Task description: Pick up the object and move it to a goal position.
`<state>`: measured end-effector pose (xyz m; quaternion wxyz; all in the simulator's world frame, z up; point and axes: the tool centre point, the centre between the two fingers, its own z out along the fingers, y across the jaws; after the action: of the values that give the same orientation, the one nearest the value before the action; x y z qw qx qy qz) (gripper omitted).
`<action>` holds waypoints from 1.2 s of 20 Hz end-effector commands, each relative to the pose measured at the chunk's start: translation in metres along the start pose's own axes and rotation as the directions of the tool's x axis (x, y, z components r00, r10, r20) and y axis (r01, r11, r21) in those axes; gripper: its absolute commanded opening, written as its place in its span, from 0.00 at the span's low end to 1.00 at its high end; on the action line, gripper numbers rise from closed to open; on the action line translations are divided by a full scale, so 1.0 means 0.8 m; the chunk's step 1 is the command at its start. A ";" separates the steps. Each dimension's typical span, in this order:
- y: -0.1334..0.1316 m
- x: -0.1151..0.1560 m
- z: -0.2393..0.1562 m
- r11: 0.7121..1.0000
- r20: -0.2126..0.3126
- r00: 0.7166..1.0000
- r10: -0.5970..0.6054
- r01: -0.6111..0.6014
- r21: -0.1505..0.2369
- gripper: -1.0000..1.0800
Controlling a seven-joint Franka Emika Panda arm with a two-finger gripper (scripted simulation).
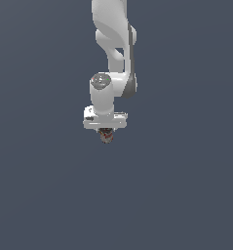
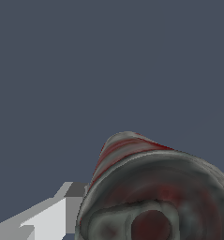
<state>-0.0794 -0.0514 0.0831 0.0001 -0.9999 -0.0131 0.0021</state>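
Item: tin can (image 2: pixel 155 187), red-and-white label, directly under my gripper (image 1: pixel 106 133), one finger (image 2: pixel 48 220) alongside it. The jaws clamp it. Risk: a shallow grip lets the can slip during transfer.

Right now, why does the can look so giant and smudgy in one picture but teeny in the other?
In the wrist view the can sits right by the camera, so it looms large, stretched, its label smeared; one finger shows beside it. In the exterior view the can is tiny under the gripper, flat lighting, no shadows.
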 end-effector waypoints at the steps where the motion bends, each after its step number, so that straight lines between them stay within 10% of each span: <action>1: -0.002 0.003 -0.011 1.000 -0.004 1.000 0.000 0.000 0.000 0.00; 24: -0.060 0.050 -0.258 1.000 -0.004 1.000 0.000 0.000 -0.002 0.00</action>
<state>-0.0430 -0.0062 0.2719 -0.0007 -0.9999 -0.0133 0.0015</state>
